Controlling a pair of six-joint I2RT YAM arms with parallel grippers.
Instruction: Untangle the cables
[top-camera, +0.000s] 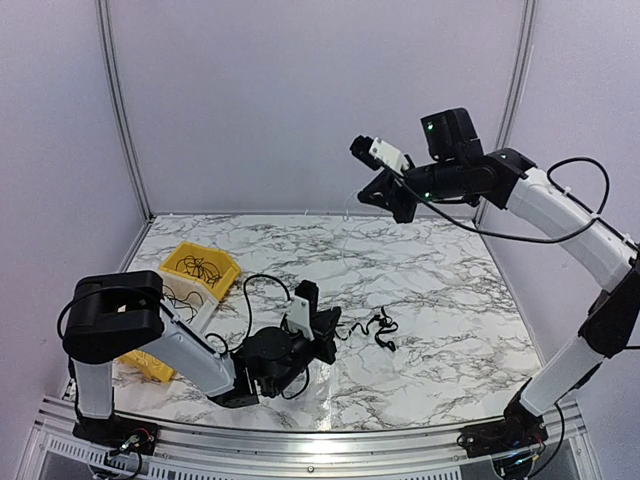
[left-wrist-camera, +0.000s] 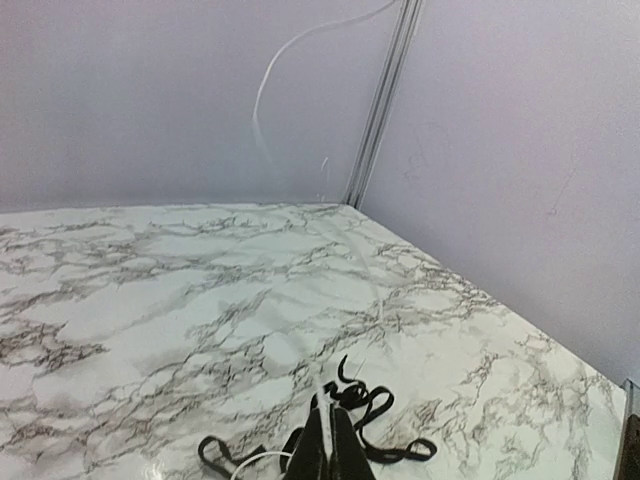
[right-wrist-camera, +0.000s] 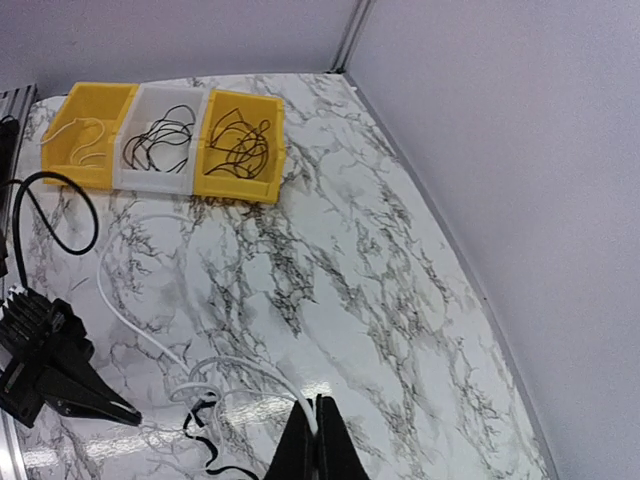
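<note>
Left gripper (top-camera: 335, 335) is above the table (top-camera: 440, 270), lower centre of the top view. Its jaws are pinched together on the white cable. In the left wrist view the closed fingers (left-wrist-camera: 318, 455) are at bottom centre with their tips on the white cable, the black clump's loops behind them on both sides. The clump lies on the marble just right of that gripper, about mid-table.

Right gripper (right-wrist-camera: 315, 435) is up high, upper right of the top view, well above the table. Its jaws are closed and the white cable (right-wrist-camera: 235, 360) runs right into the tips, so it is holding that. The white cable also loops over the marble at lower left of the right wrist view. In the left wrist view it hangs as a thin arc at upper centre.

Three bins sit in a row at the table's left edge:
- Yellow bin (right-wrist-camera: 75, 180) has a pale strand in it.
- White bin (right-wrist-camera: 160, 183) has black loops in it.
- Second yellow bin (right-wrist-camera: 240, 190) has black loops in it.
</note>
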